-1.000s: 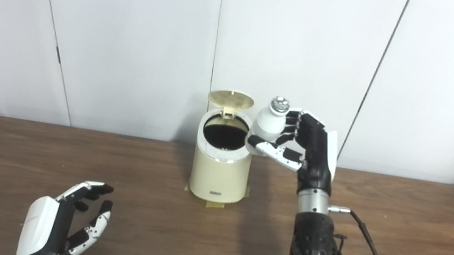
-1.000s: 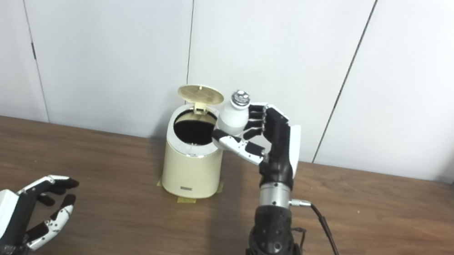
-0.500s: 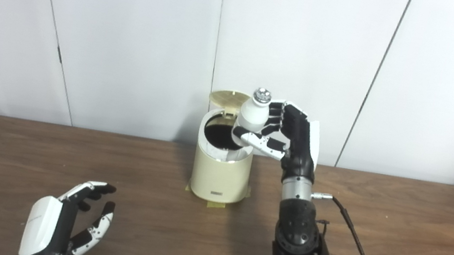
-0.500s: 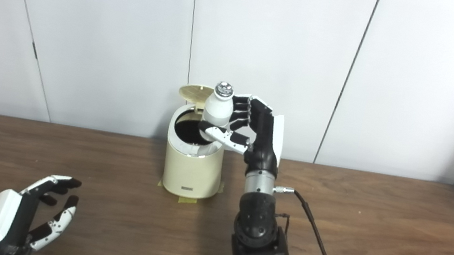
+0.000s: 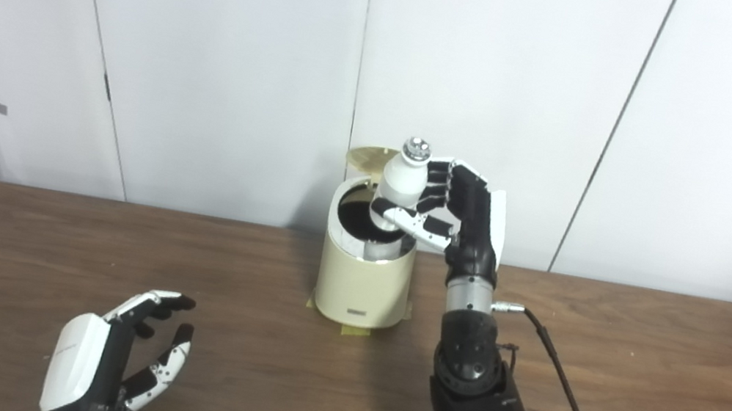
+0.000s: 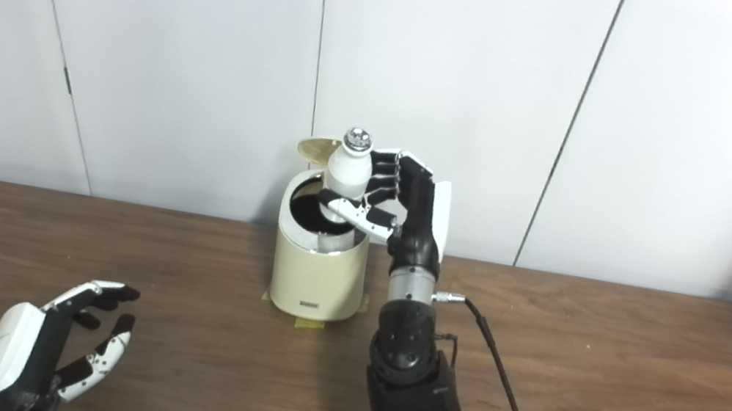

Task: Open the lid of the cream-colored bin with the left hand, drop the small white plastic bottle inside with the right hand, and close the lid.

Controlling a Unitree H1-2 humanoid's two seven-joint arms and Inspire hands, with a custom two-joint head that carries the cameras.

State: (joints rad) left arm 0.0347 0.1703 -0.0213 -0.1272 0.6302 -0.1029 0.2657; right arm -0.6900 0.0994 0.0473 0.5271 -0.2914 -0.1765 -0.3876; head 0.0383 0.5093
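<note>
At frame centre, the right hand (image 5: 462, 210) grips the small white plastic bottle with a silver cap (image 5: 404, 175) upright, fingers wrapped around its body and thumb crossing its lower part. The bottle hangs directly above the dark mouth of the cream-colored cylindrical bin (image 5: 364, 281), apparently positioned so that a release drops it inside. The round hinged lid (image 5: 365, 155) stands raised behind the opening, partly hidden by the bottle; this leaves the mouth unobstructed. The bin interior reads as dark, and no contents are discernible. Yellow tape (image 5: 353, 329) at the base appears to fix the bin to the brown wooden surface (image 5: 643, 371). At lower left, the left hand (image 5: 113, 360) holds nothing, fingers spread, well apart from the bin.
</note>
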